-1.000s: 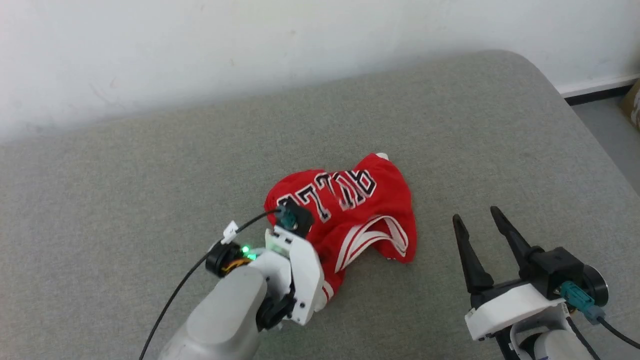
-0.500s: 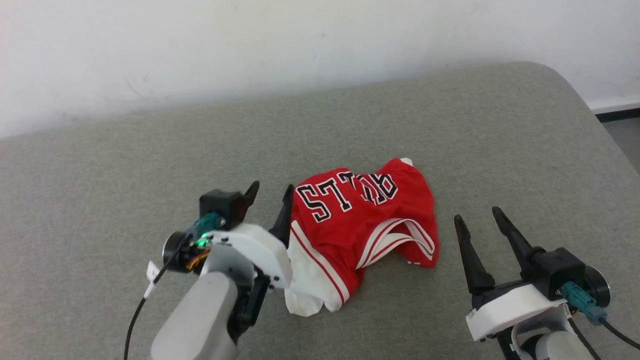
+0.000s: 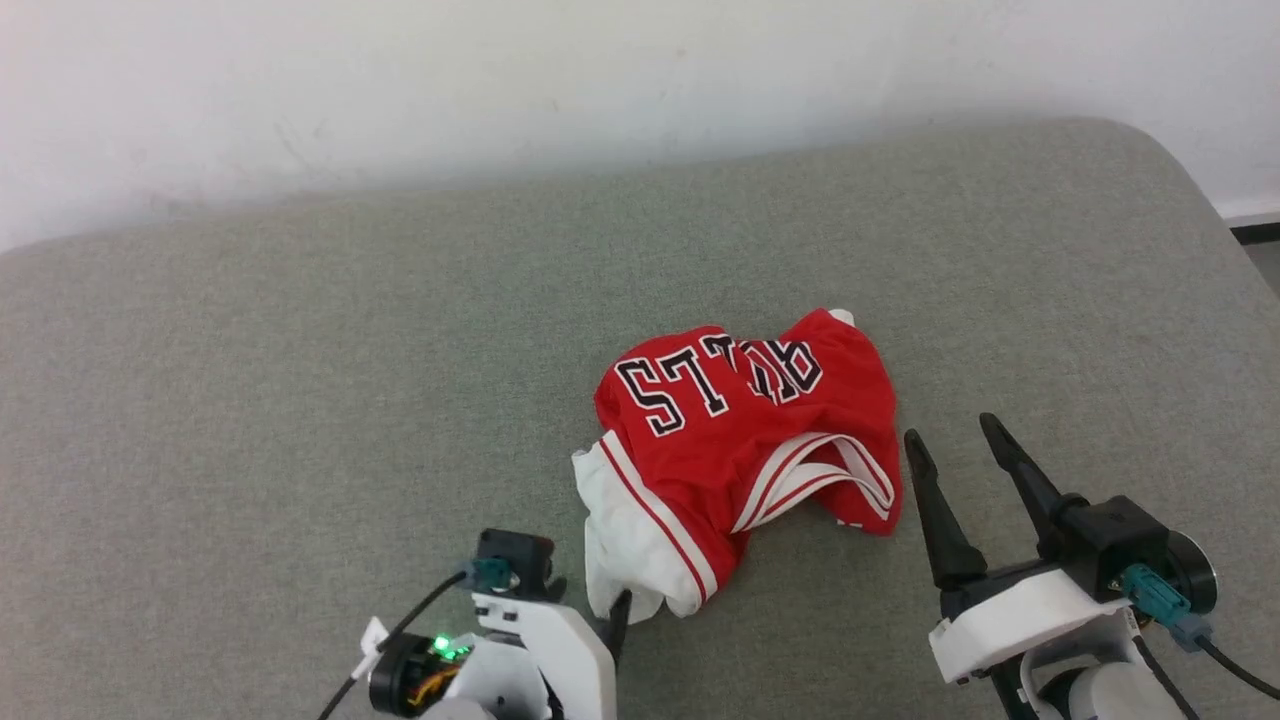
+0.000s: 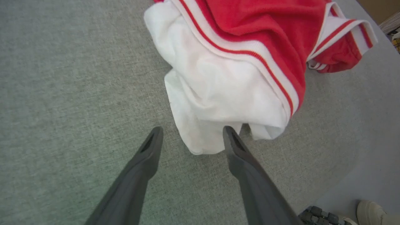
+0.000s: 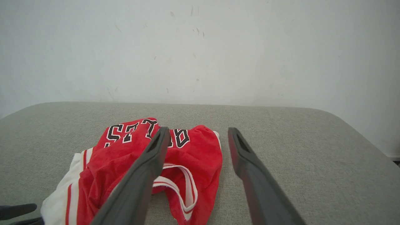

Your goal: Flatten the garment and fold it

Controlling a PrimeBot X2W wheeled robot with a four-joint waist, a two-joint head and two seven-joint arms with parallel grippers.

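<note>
The garment (image 3: 745, 450) lies crumpled on the grey padded surface (image 3: 300, 400), red side up, with its black lettering upside down to me. A white inner flap (image 3: 625, 530) spills out toward me. My left gripper (image 3: 588, 602) sits just in front of that flap, open. In the left wrist view the left gripper (image 4: 192, 132) has the garment's (image 4: 225, 78) lowest white fold lying between its spread tips, unclamped. My right gripper (image 3: 950, 432) hovers open just right of the striped armhole. From its wrist, the right gripper (image 5: 198, 131) points over the garment (image 5: 125, 156) toward the wall.
A white wall (image 3: 600, 80) runs along the far edge of the surface. The surface rounds off at the right, with floor (image 3: 1262, 260) beyond. In the left wrist view, a shoe (image 4: 373, 212) and a wheeled base (image 4: 318, 215) show at the lower right.
My left gripper opened, let go of the garment and drew back toward me. The white flap now lies spread on the surface. The head camera shifted; the right arm moved with it.
</note>
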